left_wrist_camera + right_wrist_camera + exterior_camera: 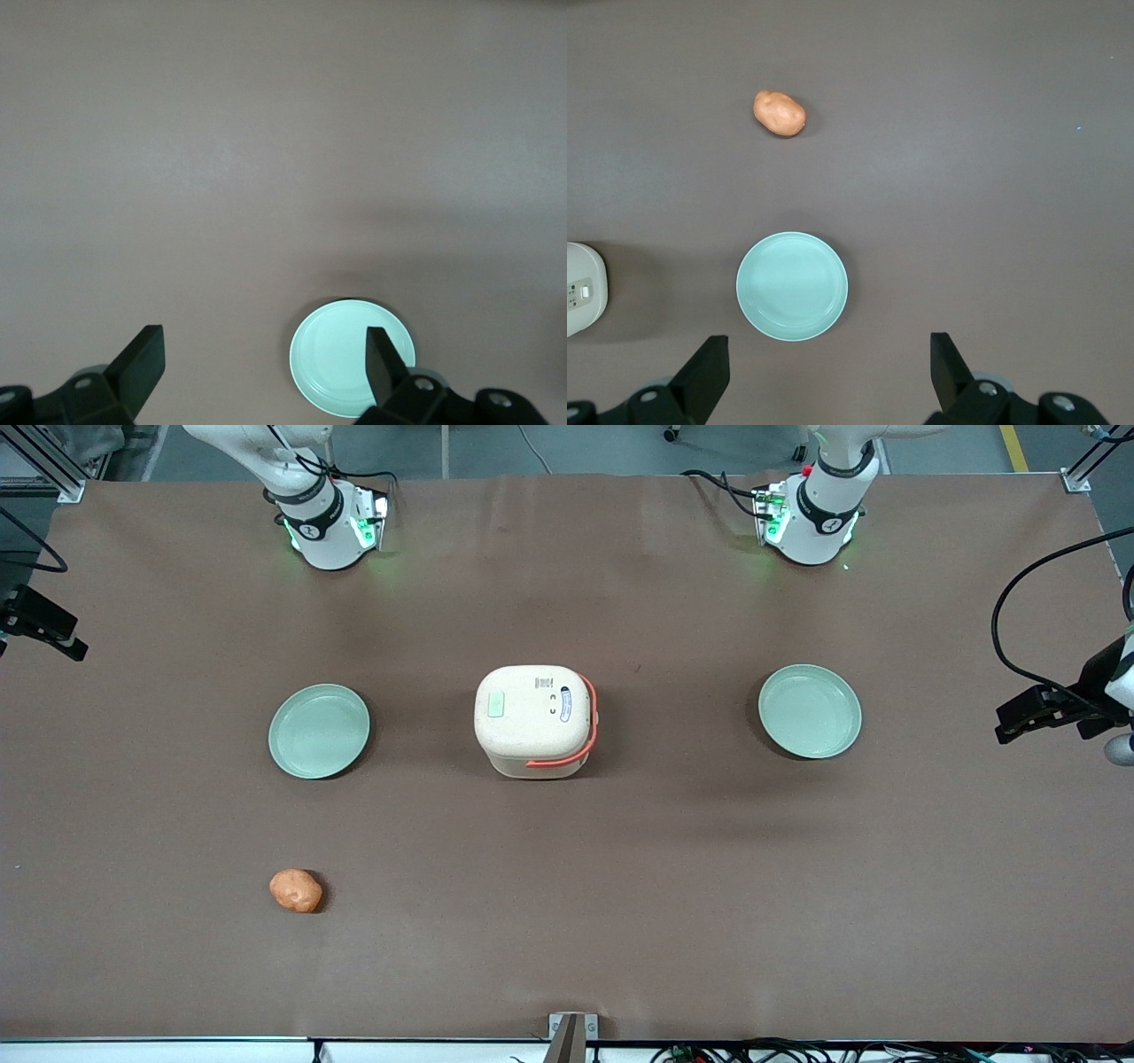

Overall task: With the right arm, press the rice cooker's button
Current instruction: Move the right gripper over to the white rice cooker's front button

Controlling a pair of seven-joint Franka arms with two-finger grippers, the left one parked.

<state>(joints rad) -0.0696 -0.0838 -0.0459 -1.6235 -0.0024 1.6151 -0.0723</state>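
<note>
Rice cooker point(534, 720): centre frame, lid closed. Gripper point(824, 376): high above pale-green plate point(792, 285), fingers spread wide, grasping nothing. Potato point(296, 890): lower left.

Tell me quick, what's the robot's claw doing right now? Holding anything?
Gripper: open, holding nothing, hanging high above the table over a green plate, not yet near the rice cooker.
</note>
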